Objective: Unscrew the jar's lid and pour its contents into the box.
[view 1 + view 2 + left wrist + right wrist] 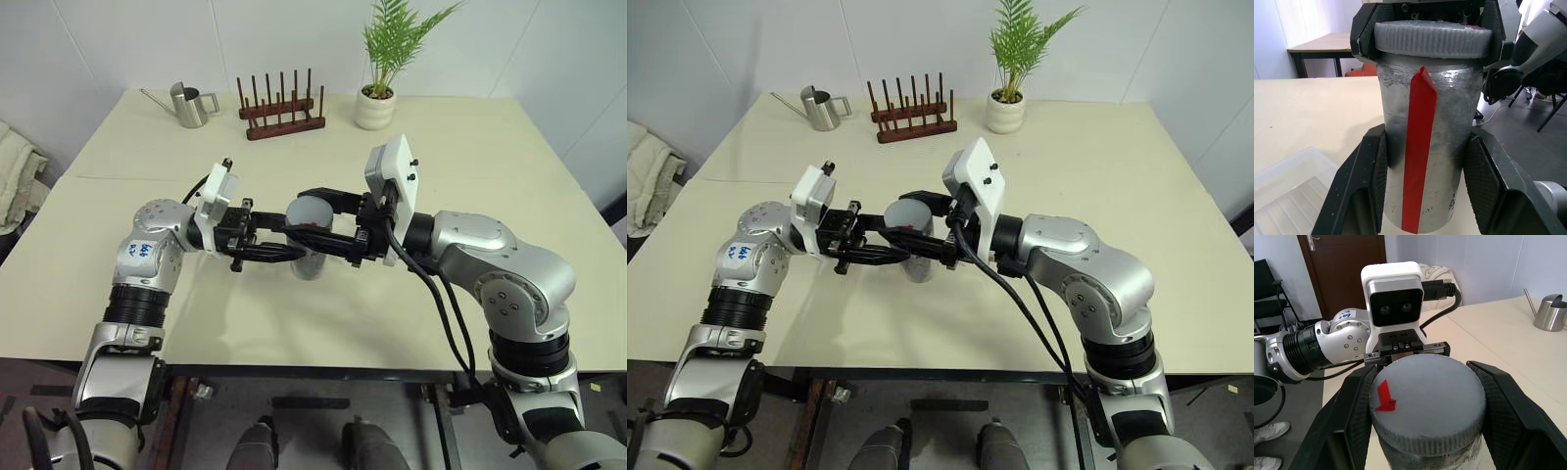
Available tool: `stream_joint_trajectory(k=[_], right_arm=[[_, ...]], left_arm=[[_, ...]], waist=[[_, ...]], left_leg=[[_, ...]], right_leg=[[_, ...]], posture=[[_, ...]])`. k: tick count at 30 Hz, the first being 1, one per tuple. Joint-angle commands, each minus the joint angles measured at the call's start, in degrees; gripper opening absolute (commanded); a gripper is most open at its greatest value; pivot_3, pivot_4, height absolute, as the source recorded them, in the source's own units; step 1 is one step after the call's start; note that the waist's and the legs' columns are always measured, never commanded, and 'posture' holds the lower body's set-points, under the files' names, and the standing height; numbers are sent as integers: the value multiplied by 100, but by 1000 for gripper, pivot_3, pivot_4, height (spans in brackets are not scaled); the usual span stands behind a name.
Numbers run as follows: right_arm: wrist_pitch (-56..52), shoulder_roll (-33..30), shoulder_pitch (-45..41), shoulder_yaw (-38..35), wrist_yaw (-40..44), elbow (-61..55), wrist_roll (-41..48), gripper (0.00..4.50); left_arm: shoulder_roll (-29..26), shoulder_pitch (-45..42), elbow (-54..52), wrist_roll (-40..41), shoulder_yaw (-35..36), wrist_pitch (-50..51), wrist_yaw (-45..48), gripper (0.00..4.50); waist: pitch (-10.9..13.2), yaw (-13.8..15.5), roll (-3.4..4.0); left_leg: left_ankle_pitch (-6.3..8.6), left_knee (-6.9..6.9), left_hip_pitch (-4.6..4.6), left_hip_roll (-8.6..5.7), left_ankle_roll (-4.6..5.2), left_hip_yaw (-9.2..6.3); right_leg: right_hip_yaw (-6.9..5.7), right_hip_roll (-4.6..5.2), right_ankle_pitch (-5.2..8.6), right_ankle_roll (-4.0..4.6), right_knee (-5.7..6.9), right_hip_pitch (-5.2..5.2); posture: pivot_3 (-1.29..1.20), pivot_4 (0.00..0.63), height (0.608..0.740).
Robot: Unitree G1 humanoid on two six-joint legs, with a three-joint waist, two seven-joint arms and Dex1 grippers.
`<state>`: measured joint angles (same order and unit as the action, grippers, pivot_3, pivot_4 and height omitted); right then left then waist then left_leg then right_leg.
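Both grippers held the jar [1425,147] above the table [470,166]: the left gripper [1425,191] clamped its silvery, red-striped body, the right gripper [1425,416] its ribbed grey lid [1427,396]. A clear box [1288,191] lay just beside it.

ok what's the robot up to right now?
Both grippers are on the jar, held above the table. The left gripper is shut on the jar's body, either side of its red stripe. The right gripper is shut on the lid, which is still on. So it's set up to unscrew; nothing poured yet. The clear box sits on the table beside the jar. A watering can, rack and plant stand at the table's far end.
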<state>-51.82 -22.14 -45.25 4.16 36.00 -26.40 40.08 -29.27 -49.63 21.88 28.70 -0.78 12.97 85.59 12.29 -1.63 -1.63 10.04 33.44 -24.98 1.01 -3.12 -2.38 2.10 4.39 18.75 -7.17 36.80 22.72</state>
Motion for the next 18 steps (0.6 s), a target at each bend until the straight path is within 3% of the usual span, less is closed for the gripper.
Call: stream_joint_trajectory(k=[1, 6, 11, 18], right_arm=[[328, 239, -317, 160, 543, -478, 500, 2606], [307, 194, -309, 185, 546, -457, 416, 2606], [380, 195, -274, 159, 414, -411, 202, 4194], [512, 185, -287, 162, 365, -294, 15, 4194]], left_arm=[[31, -143, 248, -270, -183, -83, 67, 1838], [25, -235, 299, -222, -216, -108, 145, 1838], [-14, -255, 100, -84, -200, -3, 206, 1838], [-26, -230, 31, 6, -164, 28, 230, 1838]], waist=[[0, 0, 0], [0, 1, 0], [0, -3, 0], [0, -1, 0]], left_leg=[[0, 10, -7, 0, 0, -1], [-1, 33, -10, -1, 2, -2], [-2, 34, -9, -1, 4, -4], [-2, 34, -12, -2, 4, -5]], right_leg=[[0, 0, 0, 0, 6, 4], [0, 0, -1, 0, 21, 3], [0, -2, -1, 0, 24, 3], [0, -1, -1, -1, 22, 3]], posture=[[0, 150, 740], [0, 150, 740], [0, 150, 740], [0, 150, 740]])
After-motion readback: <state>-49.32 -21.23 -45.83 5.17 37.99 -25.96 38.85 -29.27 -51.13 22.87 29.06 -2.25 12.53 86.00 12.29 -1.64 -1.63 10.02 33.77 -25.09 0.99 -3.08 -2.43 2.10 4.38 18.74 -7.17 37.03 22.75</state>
